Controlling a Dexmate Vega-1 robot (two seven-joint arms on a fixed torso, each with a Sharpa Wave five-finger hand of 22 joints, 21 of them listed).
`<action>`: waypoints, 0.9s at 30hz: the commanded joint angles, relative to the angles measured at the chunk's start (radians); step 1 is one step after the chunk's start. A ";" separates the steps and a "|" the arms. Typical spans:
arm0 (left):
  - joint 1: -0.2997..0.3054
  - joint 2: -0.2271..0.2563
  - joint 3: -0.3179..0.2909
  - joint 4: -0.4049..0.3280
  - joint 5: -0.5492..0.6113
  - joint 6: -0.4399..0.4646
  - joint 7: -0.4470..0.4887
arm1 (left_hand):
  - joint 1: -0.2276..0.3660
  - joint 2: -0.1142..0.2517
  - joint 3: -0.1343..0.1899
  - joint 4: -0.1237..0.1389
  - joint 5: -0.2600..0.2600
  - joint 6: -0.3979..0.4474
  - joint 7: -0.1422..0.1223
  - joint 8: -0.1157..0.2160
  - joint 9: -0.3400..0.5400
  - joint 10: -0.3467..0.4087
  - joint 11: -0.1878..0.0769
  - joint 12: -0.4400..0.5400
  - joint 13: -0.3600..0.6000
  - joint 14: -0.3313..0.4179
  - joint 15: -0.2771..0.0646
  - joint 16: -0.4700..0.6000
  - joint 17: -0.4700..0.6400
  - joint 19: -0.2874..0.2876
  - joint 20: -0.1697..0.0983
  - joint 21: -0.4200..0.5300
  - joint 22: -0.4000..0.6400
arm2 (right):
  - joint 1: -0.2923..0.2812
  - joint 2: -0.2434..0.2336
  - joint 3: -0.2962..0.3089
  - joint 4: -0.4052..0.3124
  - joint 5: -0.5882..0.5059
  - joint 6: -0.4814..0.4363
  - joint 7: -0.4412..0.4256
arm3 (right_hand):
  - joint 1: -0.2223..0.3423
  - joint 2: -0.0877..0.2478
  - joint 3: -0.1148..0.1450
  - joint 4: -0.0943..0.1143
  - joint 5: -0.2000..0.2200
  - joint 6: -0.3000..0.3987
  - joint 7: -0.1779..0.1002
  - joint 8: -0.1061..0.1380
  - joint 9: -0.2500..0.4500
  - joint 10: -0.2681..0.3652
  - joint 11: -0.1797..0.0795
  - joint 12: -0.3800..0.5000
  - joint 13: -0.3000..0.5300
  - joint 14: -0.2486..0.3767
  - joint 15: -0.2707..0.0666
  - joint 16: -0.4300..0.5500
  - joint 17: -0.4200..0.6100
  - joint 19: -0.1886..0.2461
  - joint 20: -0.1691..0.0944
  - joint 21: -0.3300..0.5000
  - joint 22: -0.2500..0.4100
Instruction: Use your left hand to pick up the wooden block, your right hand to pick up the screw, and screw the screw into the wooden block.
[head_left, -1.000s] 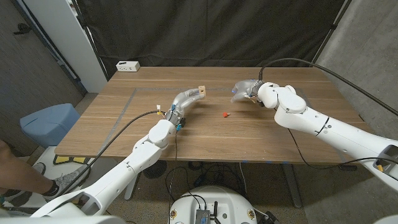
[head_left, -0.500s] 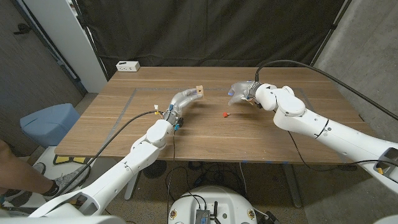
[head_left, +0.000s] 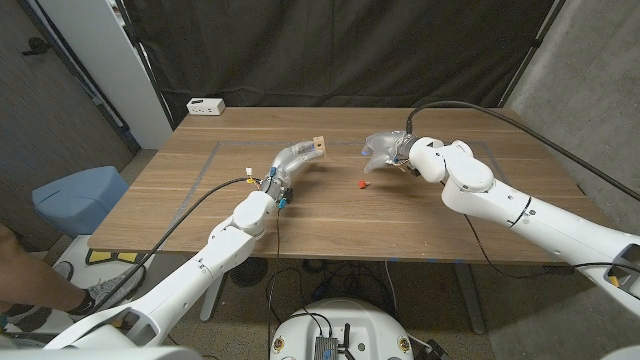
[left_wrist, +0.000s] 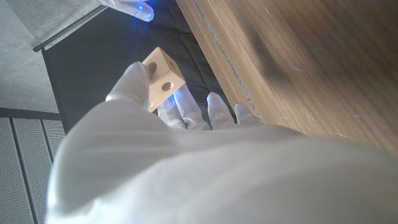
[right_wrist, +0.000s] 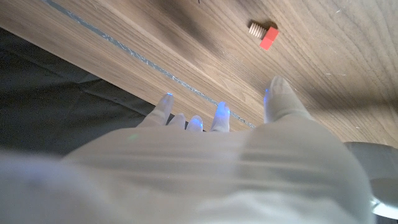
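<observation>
My left hand (head_left: 296, 156) holds the small wooden block (head_left: 319, 144) lifted above the table's middle. In the left wrist view the block (left_wrist: 161, 77) is pale, with two holes in its side, gripped at the fingertips of that hand (left_wrist: 168, 162). The screw (head_left: 364, 184), red-headed with a pale shaft, lies on the table between the hands. My right hand (head_left: 385, 148) hovers just behind and to the right of it, fingers apart, holding nothing. In the right wrist view the screw (right_wrist: 263, 33) lies on the wood beyond the spread fingertips (right_wrist: 219, 113) of the right hand (right_wrist: 205, 162).
The wooden table (head_left: 460, 210) has a grey tape line (head_left: 198, 185) along its left part. A white power strip (head_left: 205, 105) sits at the back left corner. A blue bin (head_left: 78, 197) stands on the floor to the left. A person's foot (head_left: 70, 297) shows at lower left.
My right hand has moved left, toward the screw. The left hand keeps the block held up, shifted only slightly. The screw has not moved.
</observation>
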 joint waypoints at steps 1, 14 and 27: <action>-0.006 -0.001 -0.007 0.018 -0.017 -0.011 -0.015 | 0.004 0.008 -0.007 -0.001 0.006 0.008 -0.002 0.006 0.004 0.002 0.001 0.000 0.002 -0.005 -0.078 0.004 0.003 -0.008 0.003 0.005 0.002 | -0.028 -0.003 0.021 0.007 -0.037 0.099 -0.027 | 0.021 -0.006 0.010 0.002 0.002 0.015 0.000 0.011 0.005 0.007 -0.005 -0.003 0.002 0.012 -0.004 0.004 0.002 0.012 -0.001 0.002 0.004; -0.006 0.004 -0.019 0.039 -0.041 -0.028 -0.037 | 0.003 0.011 -0.010 0.000 0.007 0.007 -0.004 0.007 0.003 0.002 0.001 -0.004 0.005 -0.006 -0.078 0.006 0.003 -0.009 0.004 0.006 0.002 | -0.045 0.005 0.032 0.031 -0.070 0.180 -0.037 | 0.055 -0.021 0.017 0.002 0.004 0.031 -0.002 0.027 0.015 0.000 -0.003 -0.007 0.003 0.021 -0.009 0.005 0.003 0.023 -0.006 0.002 0.004; -0.009 0.015 -0.023 0.039 -0.043 -0.020 -0.040 | 0.002 0.014 -0.013 0.001 0.008 0.006 -0.005 0.007 0.002 0.002 0.002 -0.009 0.007 -0.008 -0.078 0.007 0.004 -0.012 0.005 0.006 0.002 | -0.040 -0.002 0.049 0.087 -0.079 0.306 -0.070 | 0.084 -0.031 0.023 0.003 0.005 0.033 -0.004 0.038 0.025 0.000 -0.008 -0.007 0.005 0.036 -0.019 0.007 0.004 0.041 -0.015 0.005 0.004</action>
